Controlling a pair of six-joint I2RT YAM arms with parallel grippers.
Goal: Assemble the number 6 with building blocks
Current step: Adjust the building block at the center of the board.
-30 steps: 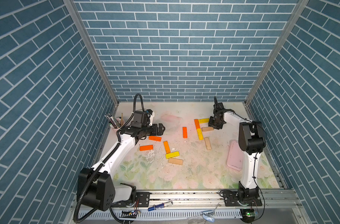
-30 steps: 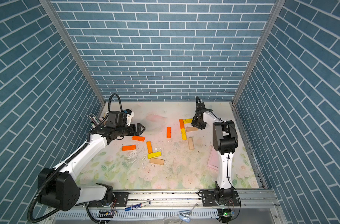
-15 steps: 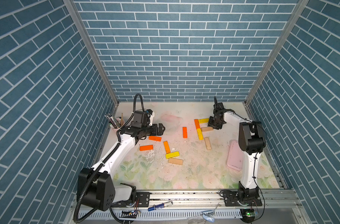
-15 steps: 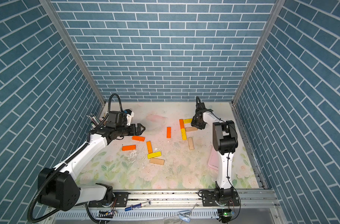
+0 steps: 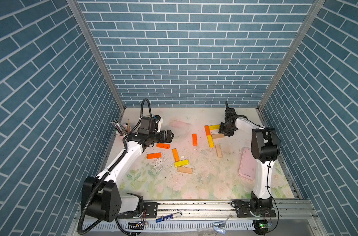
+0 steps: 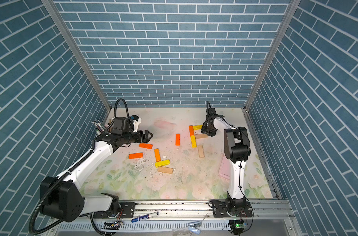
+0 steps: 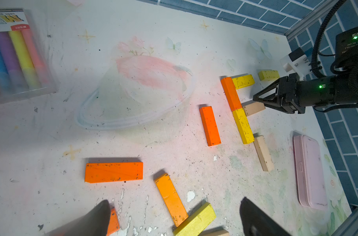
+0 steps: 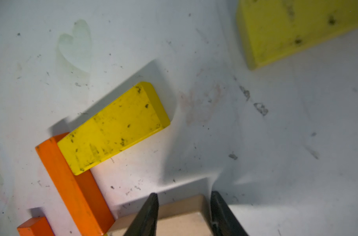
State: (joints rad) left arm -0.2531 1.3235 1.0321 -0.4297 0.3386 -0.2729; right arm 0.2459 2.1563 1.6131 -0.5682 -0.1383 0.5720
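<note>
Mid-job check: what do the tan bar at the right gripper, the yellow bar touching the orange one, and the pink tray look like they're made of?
Tan bar: likely bare wood, with a matt, unpainted pale face.
Yellow bar: probably painted wood, its matt coat scuffed with dark specks.
Pink tray: seemingly plastic, smooth, with moulded rounded corners and rim, slightly soiled.

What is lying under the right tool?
A tan block lies flat under the right tool, its end between the fingers. In a top view the tool hides that end. Contact cannot be told.
</note>
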